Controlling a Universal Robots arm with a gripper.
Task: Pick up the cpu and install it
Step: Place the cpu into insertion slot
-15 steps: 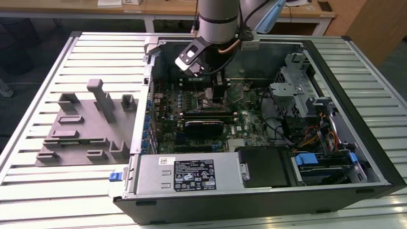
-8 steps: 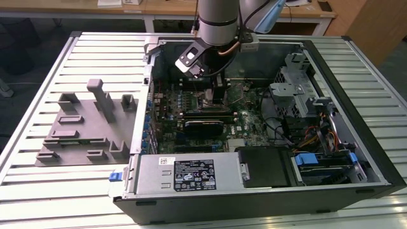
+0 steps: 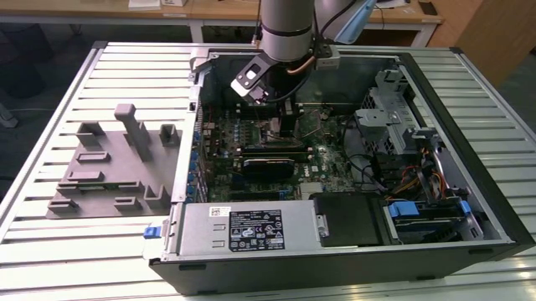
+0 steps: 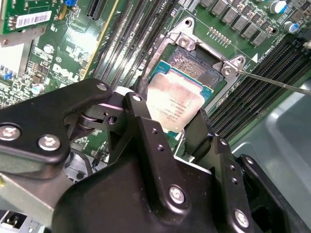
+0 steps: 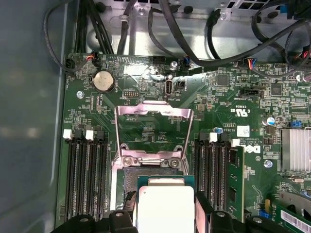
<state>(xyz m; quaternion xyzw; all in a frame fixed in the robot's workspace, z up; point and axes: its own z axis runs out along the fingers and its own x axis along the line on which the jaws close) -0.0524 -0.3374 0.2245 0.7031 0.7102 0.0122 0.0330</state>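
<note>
The cpu [image 4: 174,103], a flat square chip with a shiny silver top and a green rim, sits between my two black fingers [image 4: 141,114], which press its opposite edges. My gripper [image 4: 172,121] is shut on it and holds it just over the open socket [image 4: 192,58] on the green motherboard. In the first wrist view the cpu [image 5: 165,206] overlaps the socket's dark bed [image 5: 129,177], and the hinged metal load plate [image 5: 153,127] stands folded back beyond it. From the exterior view my gripper [image 3: 278,103] reaches down into the open computer case [image 3: 435,94].
Black memory slots [image 5: 85,179] flank the socket on both sides. A thin metal lever [image 4: 277,83] sticks out past the socket. Black cables [image 5: 194,29] run along the case wall. A grey fixture [image 3: 109,166] lies on the slatted table, and a power supply [image 3: 251,229] fills the case's front.
</note>
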